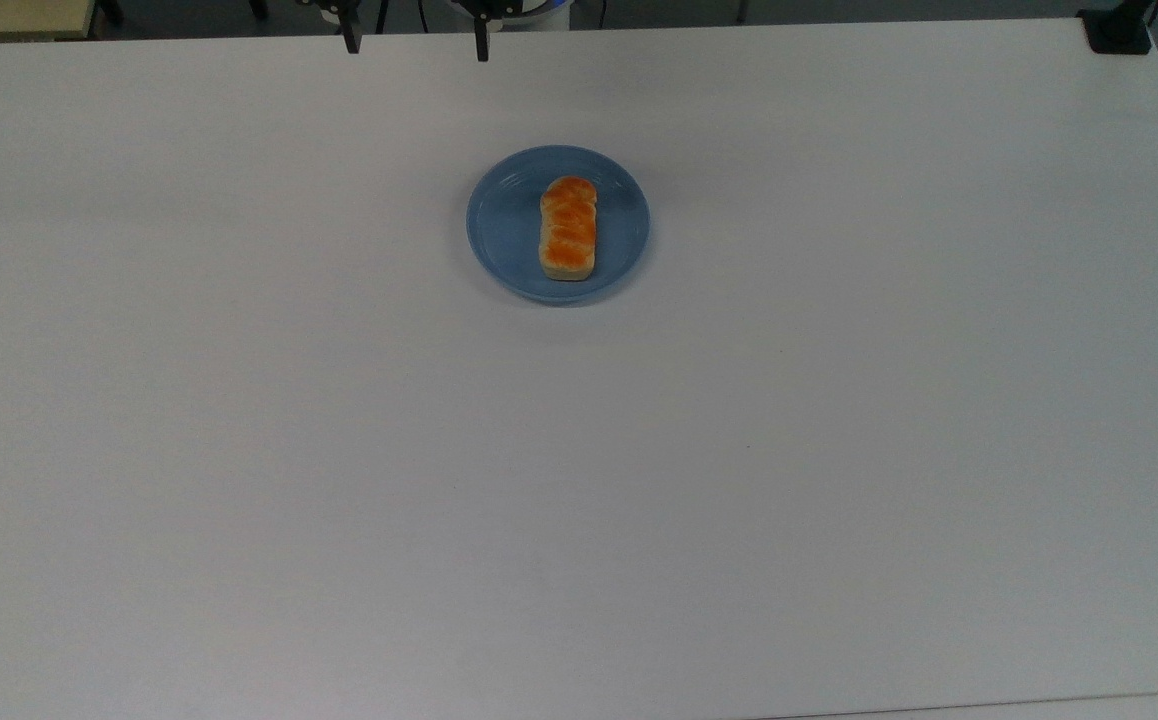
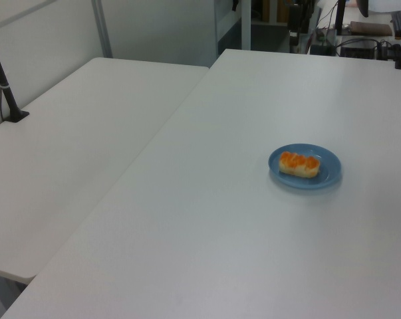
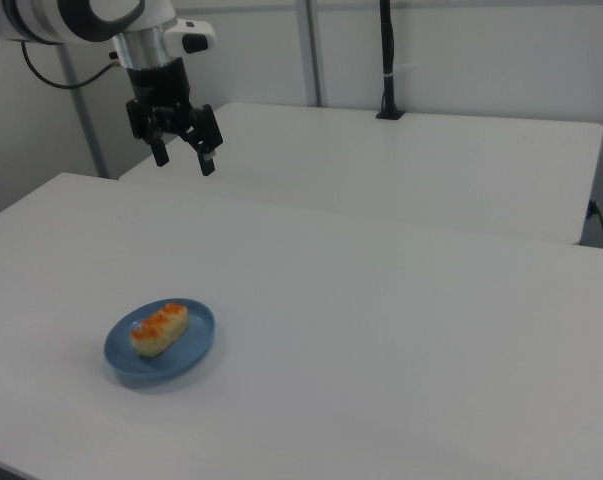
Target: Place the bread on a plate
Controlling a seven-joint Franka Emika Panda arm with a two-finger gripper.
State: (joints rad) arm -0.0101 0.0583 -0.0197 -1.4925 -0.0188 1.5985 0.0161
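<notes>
Right view, left to right: my gripper [image 3: 184, 158] hangs high above the table's [image 3: 401, 330] far edge, fingers apart and holding nothing. Below it and nearer the camera, the bread [image 3: 160, 328] lies flat inside the plate [image 3: 194, 349], within the rim. I judge the placing done; what's left is only to stay clear.
</notes>
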